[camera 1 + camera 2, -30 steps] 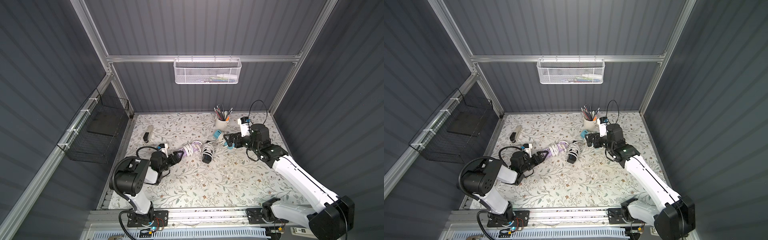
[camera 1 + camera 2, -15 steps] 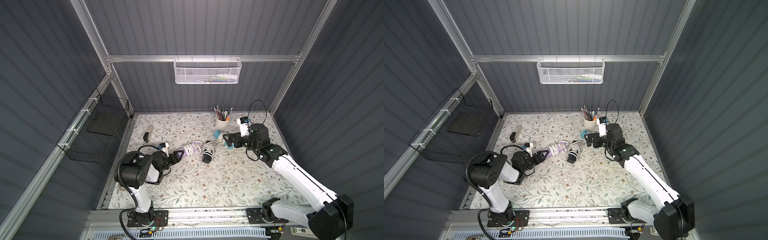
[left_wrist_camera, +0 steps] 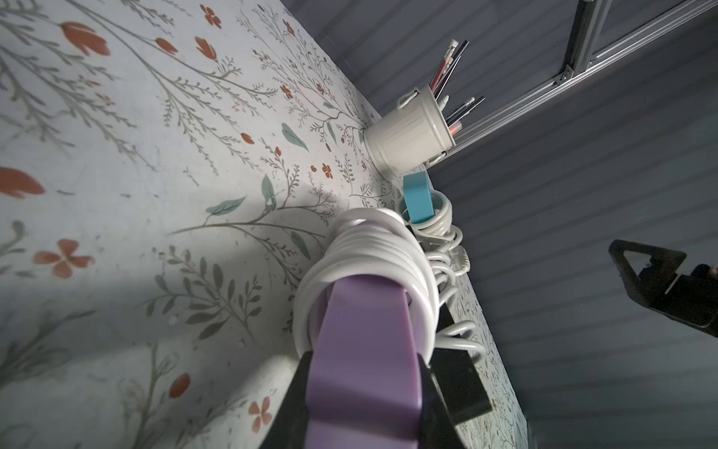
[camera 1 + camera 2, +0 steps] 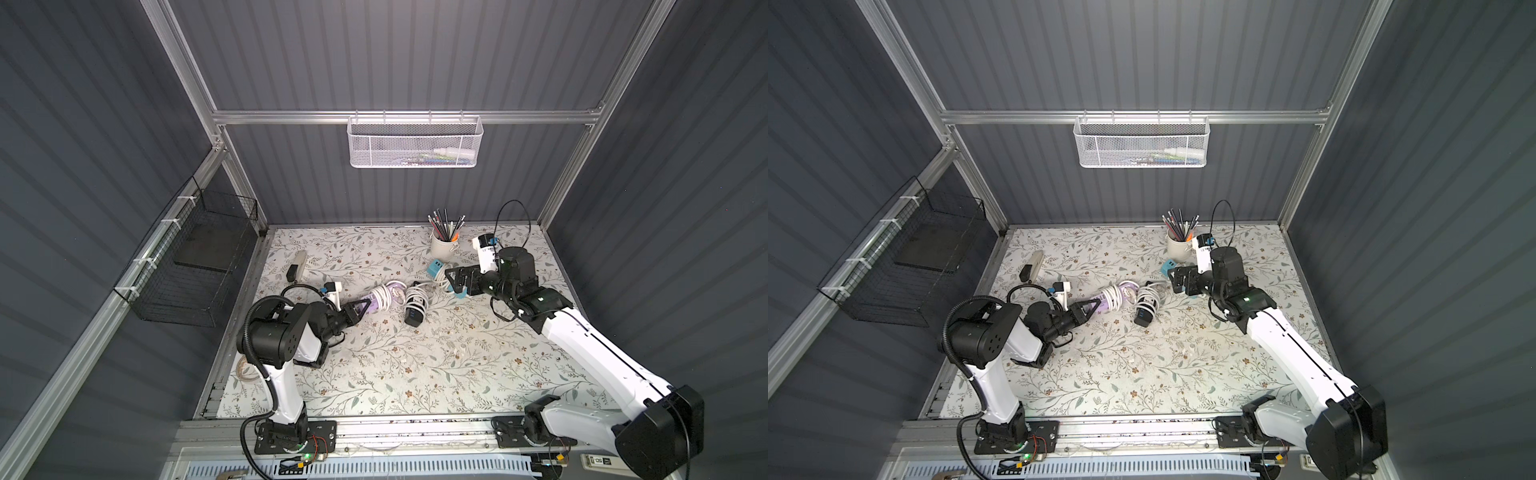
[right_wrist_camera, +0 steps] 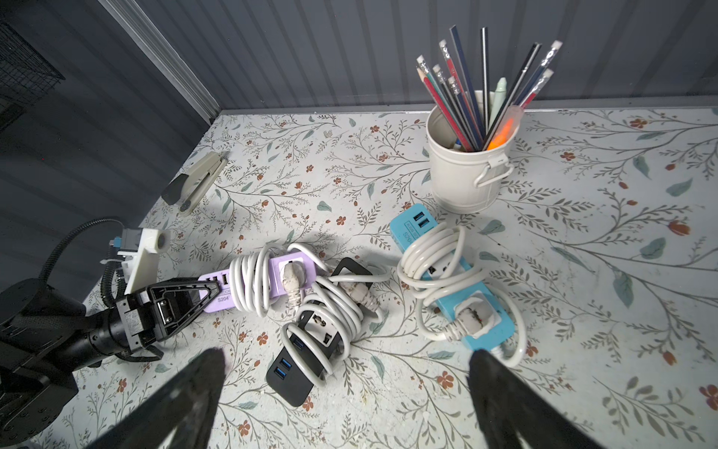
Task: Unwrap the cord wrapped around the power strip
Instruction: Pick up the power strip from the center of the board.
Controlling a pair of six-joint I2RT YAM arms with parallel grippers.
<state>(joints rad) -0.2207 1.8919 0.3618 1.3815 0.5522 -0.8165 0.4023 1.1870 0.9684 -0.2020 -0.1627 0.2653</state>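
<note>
Clamping bare end of purple power strip (image 5: 221,287) between left gripper (image 4: 362,307) fingers, presumably as anchor, with white cord (image 5: 248,285) coiled just past the fingertips. Holding right gripper (image 4: 454,282) wide, empty, beyond those coils, probably ready to pull loops.

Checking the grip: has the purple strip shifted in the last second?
No. The purple strip keeps its place beside the black strip, though the left gripper has shut on its end.

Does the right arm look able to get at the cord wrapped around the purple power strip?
Probably yes: the right gripper is open nearby, the cord coils lie exposed, and the left gripper clamps only the purple power strip at its far end.
</note>
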